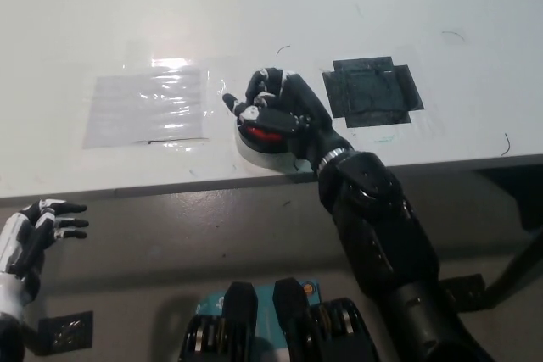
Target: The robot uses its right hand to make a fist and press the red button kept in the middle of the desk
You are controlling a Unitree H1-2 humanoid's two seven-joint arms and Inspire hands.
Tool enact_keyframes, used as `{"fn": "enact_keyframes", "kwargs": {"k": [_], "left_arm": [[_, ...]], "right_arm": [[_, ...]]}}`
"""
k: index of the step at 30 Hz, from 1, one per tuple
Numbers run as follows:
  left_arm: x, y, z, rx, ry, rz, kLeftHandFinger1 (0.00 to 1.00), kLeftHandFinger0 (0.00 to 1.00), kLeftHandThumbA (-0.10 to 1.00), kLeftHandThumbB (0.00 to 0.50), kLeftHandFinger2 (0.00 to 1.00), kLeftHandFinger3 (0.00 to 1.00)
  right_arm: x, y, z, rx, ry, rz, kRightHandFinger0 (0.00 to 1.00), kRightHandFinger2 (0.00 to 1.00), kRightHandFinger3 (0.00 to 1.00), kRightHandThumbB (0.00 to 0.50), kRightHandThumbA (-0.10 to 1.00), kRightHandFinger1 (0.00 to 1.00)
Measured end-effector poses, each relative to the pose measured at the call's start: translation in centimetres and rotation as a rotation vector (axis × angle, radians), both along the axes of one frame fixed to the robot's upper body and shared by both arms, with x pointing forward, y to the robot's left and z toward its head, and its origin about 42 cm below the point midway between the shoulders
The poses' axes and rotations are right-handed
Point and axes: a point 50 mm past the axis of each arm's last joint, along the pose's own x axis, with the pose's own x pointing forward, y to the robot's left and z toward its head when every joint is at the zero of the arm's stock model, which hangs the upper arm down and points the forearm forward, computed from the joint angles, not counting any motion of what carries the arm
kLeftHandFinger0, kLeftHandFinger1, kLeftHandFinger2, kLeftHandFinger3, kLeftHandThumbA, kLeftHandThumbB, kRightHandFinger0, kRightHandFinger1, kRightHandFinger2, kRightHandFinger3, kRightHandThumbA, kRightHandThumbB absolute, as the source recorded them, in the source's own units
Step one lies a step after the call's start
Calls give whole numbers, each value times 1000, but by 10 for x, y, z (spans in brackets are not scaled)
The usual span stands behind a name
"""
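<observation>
Red button (265,135): in the head view we see it near the tabletop's (254,6) front edge, mostly covered from above.
Right hand (280,108): black, clenched into a fist with nothing in it, lying on top of the button.
Left hand (38,231): white, at the lower left below the tabletop, fingers spread, holding nothing.
Black patch (372,92): we see it just right of the fist.
Clear sheet (148,108): left of the button.

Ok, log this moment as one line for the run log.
right hand: fisted, on red button | left hand: open, resting below desk edge | stage: pressing
</observation>
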Motion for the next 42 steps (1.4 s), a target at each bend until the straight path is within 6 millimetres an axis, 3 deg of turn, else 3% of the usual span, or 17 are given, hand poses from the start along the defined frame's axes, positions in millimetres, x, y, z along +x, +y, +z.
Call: {"fn": "enact_keyframes", "kwargs": {"k": [3, 6, 11, 15, 19, 23, 27, 30, 31, 37, 39, 40, 41, 42], "left_arm": [[5, -1, 5, -1, -14, -4, 417, 430, 603, 67, 481, 531], [7, -2, 7, 0, -20, -6, 433, 454, 616, 65, 508, 583], [8, -2, 7, 3, -18, -8, 449, 456, 610, 32, 527, 585], [8, -2, 8, 9, -19, -11, 488, 498, 622, 42, 566, 596], [9, -2, 9, 11, -20, -13, 462, 467, 624, 40, 540, 578], [10, -2, 9, 9, -21, -14, 441, 454, 600, 45, 514, 567], [11, -2, 9, 7, -19, -14, 454, 465, 611, 58, 522, 566], [10, -2, 9, 9, -20, -15, 455, 464, 625, 31, 526, 582], [10, -2, 9, 10, -20, -16, 449, 467, 620, 54, 518, 577], [10, -2, 9, 13, -20, -16, 461, 483, 626, 72, 545, 612], [10, -1, 9, 13, -18, -15, 448, 458, 609, 53, 518, 567], [9, -1, 8, 12, -17, -15, 443, 452, 608, 52, 514, 562], [9, -1, 8, 11, -17, -15, 438, 449, 607, 54, 509, 557], [8, -1, 8, 11, -15, -15, 443, 462, 616, 60, 519, 576]], "right_arm": [[-2, -1, -5, 5, 13, -3, 0, 282, 331, 62, 631, 0], [-6, -3, -13, 15, 34, -9, 0, 335, 391, 39, 644, 18], [-9, -7, -24, 26, 69, -12, 0, 315, 351, 41, 663, 0], [-11, -8, -30, 26, 85, -7, 0, 291, 326, 66, 666, 0], [-11, -8, -32, 24, 89, -6, 0, 282, 324, 87, 680, 0], [-11, -8, -32, 24, 91, -5, 0, 276, 311, 52, 658, 0], [-11, -8, -33, 24, 94, -3, 0, 274, 310, 56, 651, 0], [-11, -9, -33, 24, 92, -1, 0, 276, 312, 56, 661, 0], [-11, -9, -33, 25, 92, -1, 0, 280, 316, 63, 669, 0], [-11, -8, -31, 28, 90, 0, 0, 280, 312, 61, 655, 0], [-11, -8, -30, 27, 92, 1, 0, 275, 300, 78, 655, 0], [-11, -8, -29, 26, 93, 2, 0, 293, 325, 120, 726, 1], [-10, -8, -28, 25, 94, 3, 0, 269, 303, 75, 661, 0], [-10, -8, -27, 23, 96, 5, 0, 256, 297, 90, 660, 0]]}}
